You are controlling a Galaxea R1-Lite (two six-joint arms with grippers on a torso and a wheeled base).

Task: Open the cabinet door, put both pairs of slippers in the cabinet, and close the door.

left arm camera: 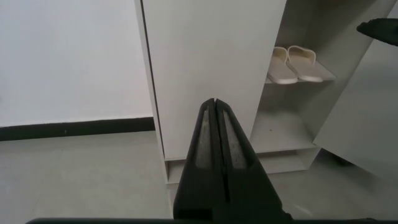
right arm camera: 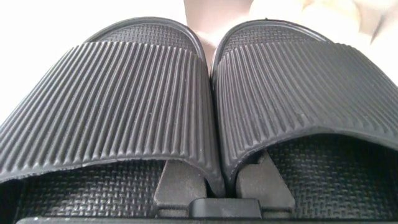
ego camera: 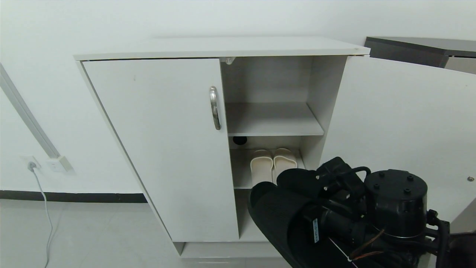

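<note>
Black slippers (right arm camera: 124, 93) were recorded, at the wrist view, pinched by the right gripper (right arm camera: 222, 185); left gripper (left arm camera: 214, 111) fingers (left arm camera: 202, 143) were pressed together.

White wall (ego camera: 55, 37), plain. Black baseboard (ego camera: 74, 197) along its foot, pale grey floor (ego camera: 93, 234) below. Grey trunking (ego camera: 26, 111) slants down to a small box (ego camera: 59, 163). Wall socket (ego camera: 31, 163) just beside it, white cable (ego camera: 47, 223) hanging to the floor. Dark grey unit (ego camera: 420, 48) far right.

The black slippers (ego camera: 282, 212) covered the near ends of the cream slippers (ego camera: 273, 163) and ran off the head view's bottom edge. Their straps hid most of the right pincer (right arm camera: 222, 186). The open door (ego camera: 401, 130) was cut off at the right edge.
</note>
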